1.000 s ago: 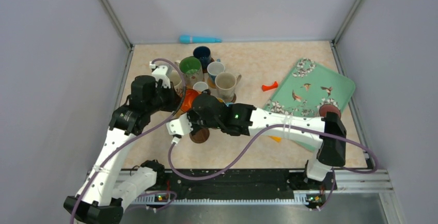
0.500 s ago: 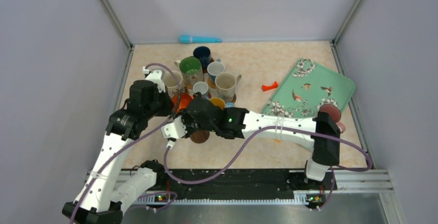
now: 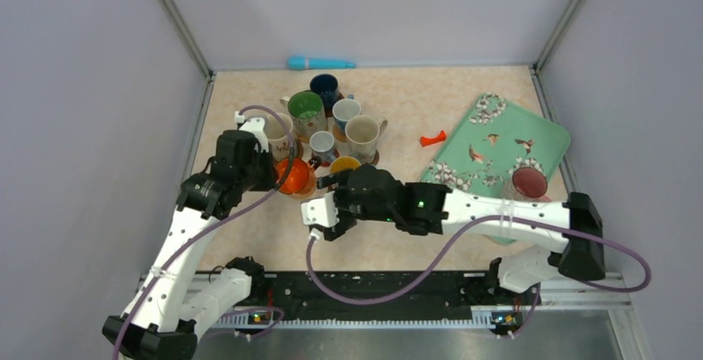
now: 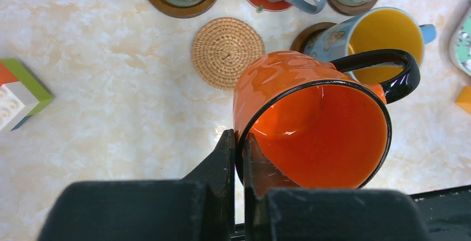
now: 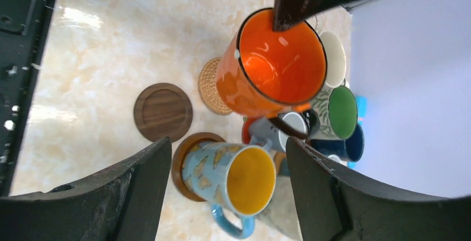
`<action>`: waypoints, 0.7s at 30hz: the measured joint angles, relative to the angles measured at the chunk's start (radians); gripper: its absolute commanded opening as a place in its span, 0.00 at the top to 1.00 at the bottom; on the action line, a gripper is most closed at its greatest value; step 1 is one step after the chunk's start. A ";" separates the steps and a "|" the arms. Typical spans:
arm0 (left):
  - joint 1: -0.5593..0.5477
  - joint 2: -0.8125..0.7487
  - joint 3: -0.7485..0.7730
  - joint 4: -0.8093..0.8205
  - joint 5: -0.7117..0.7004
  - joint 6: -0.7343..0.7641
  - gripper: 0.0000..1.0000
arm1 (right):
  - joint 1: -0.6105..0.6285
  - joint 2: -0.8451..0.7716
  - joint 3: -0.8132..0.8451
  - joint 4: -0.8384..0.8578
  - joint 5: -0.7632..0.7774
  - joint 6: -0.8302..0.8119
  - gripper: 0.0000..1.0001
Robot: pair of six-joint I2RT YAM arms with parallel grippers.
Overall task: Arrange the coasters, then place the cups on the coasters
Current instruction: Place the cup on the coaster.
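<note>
My left gripper (image 4: 237, 146) is shut on the rim of an orange mug (image 4: 311, 119), one finger inside and one outside, and holds it tilted above the table (image 3: 294, 176). Just beyond the mug lies a bare woven coaster (image 4: 228, 45). My right gripper (image 5: 228, 188) is open. Past its fingers a light blue mug with a yellow inside (image 5: 233, 177) stands free on a brown coaster (image 5: 183, 155). Left of it lies a bare dark wooden coaster (image 5: 163, 111). Behind are several more cups on coasters, among them a green one (image 3: 307, 107) and a dark blue one (image 3: 324, 86).
A teal floral tray (image 3: 506, 140) lies at the right with a pink mug (image 3: 529, 183) on its near corner. A small orange block (image 3: 432, 138) sits left of the tray. A blue stick (image 3: 321, 63) lies at the back wall. A coloured block (image 4: 16, 94) lies left of the orange mug.
My right gripper opened and drew back to the right. The left gripper shifted the orange mug slightly nearer.
</note>
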 measured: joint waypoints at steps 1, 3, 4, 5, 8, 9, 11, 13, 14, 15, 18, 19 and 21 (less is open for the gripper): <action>0.000 0.003 -0.005 0.000 -0.010 0.000 1.00 | 0.000 -0.027 -0.021 0.002 0.001 0.026 0.17; 0.000 0.011 -0.009 -0.001 -0.032 0.001 1.00 | 0.000 -0.090 -0.052 0.001 0.010 0.108 0.01; 0.000 0.019 -0.011 0.000 -0.045 0.001 1.00 | 0.000 -0.116 -0.059 0.003 0.021 0.156 0.01; 0.000 0.028 -0.015 0.003 -0.057 0.001 1.00 | 0.000 -0.151 -0.068 0.007 0.030 0.211 0.01; 0.000 0.061 -0.028 0.014 -0.074 0.000 1.00 | 0.000 -0.248 -0.114 0.034 0.043 0.332 0.01; 0.000 0.078 -0.033 0.019 -0.074 0.000 1.00 | 0.000 -0.289 -0.136 0.042 0.049 0.374 0.01; 0.000 0.113 -0.039 0.027 -0.074 0.000 1.00 | 0.000 -0.350 -0.163 0.042 0.061 0.436 0.01; 0.003 0.149 -0.042 0.037 -0.074 0.001 1.00 | 0.000 -0.403 -0.177 0.040 0.076 0.492 0.01; 0.005 0.164 -0.044 0.045 -0.074 0.003 1.00 | 0.000 -0.422 -0.179 0.039 0.084 0.513 0.01; 0.009 0.177 -0.048 0.054 -0.074 0.005 1.00 | 0.000 -0.443 -0.182 0.040 0.090 0.534 0.01; 0.027 0.212 -0.052 0.071 -0.074 0.009 1.00 | 0.000 -0.488 -0.186 0.036 0.106 0.575 0.01; 0.034 0.222 -0.052 0.075 -0.074 0.012 1.00 | 0.000 -0.503 -0.189 0.036 0.109 0.585 0.01; 0.048 0.243 -0.052 0.088 -0.071 0.020 1.00 | 0.000 -0.526 -0.192 0.029 0.112 0.597 0.01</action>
